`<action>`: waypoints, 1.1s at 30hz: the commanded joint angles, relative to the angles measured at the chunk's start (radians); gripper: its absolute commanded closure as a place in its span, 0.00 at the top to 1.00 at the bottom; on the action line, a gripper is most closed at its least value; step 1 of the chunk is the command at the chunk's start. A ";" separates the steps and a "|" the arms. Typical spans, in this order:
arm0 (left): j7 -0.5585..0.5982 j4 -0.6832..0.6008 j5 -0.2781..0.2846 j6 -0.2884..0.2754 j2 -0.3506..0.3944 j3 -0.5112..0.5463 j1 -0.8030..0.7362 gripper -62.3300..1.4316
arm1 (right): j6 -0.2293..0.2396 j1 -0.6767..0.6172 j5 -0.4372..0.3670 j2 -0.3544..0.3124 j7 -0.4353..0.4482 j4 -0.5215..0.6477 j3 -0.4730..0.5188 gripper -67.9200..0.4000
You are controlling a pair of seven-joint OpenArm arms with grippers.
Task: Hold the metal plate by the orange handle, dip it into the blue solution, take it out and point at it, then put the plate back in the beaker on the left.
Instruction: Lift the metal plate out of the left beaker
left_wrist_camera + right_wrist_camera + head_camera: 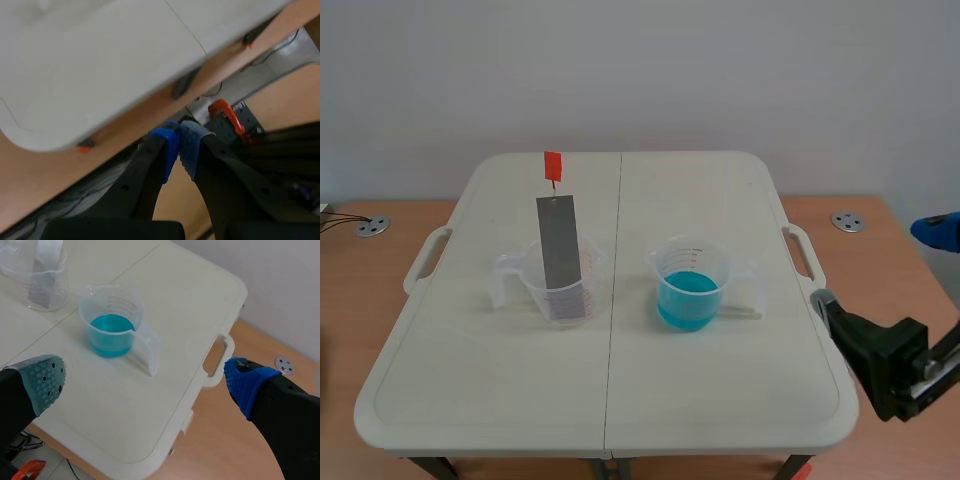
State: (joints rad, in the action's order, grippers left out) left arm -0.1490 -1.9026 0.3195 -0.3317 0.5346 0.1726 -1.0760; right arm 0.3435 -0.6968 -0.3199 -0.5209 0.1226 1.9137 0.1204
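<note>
Upright in the clear beaker (560, 290), metal plate (560, 243), with orange handle (552, 166) at twelve o'clock, probably left high for an easy pinch from above. At three o'clock from it, beaker of blue solution (689, 285). Off the table (720, 400) at four o'clock, right gripper (145, 381) spread wide, holding nothing. Out past the table edge, left gripper (179, 145) pinched closed, empty.

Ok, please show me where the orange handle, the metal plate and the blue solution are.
orange handle (552, 165), scene view, middle of the orange tag.
metal plate (559, 240), scene view, middle of its flat grey face.
blue solution (690, 285), scene view, the liquid's top surface.
</note>
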 commanded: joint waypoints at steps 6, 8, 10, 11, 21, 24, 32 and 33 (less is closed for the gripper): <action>0.010 0.019 -0.055 0.007 -0.002 0.011 -0.134 0.05 | 0.045 0.136 -0.116 0.001 -0.044 -0.015 -0.035 0.98; 0.011 0.043 -0.055 0.007 -0.002 0.011 -0.153 0.05 | 0.046 0.189 -0.127 0.001 -0.081 -0.024 -0.065 0.98; 0.023 0.072 -0.055 0.007 -0.002 0.011 -0.160 0.05 | 0.046 0.247 -0.144 0.001 -0.117 -0.039 -0.097 0.98; 0.026 0.087 -0.055 0.007 -0.002 0.011 -0.159 0.05 | 0.046 0.276 -0.153 0.001 -0.134 -0.048 -0.114 0.98; 0.063 0.211 -0.054 0.006 -0.002 0.004 -0.157 0.05 | 0.046 0.557 -0.190 0.060 -0.266 -0.156 -0.307 0.98; 0.062 0.240 -0.054 0.006 -0.002 0.004 -0.157 0.05 | 0.047 0.627 -0.190 0.108 -0.302 -0.206 -0.348 0.98; 0.063 0.317 -0.054 0.004 -0.002 0.004 -0.157 0.05 | 0.048 0.793 -0.188 0.213 -0.346 -0.362 -0.467 0.98; 0.063 0.324 -0.054 0.003 -0.002 0.004 -0.157 0.05 | 0.048 0.814 -0.188 0.222 -0.346 -0.383 -0.485 0.98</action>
State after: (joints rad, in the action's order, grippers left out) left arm -0.0963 -1.5677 0.2611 -0.3195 0.5346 0.1829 -1.2324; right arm 0.3893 0.0875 -0.5014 -0.2977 -0.2378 1.5230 -0.3630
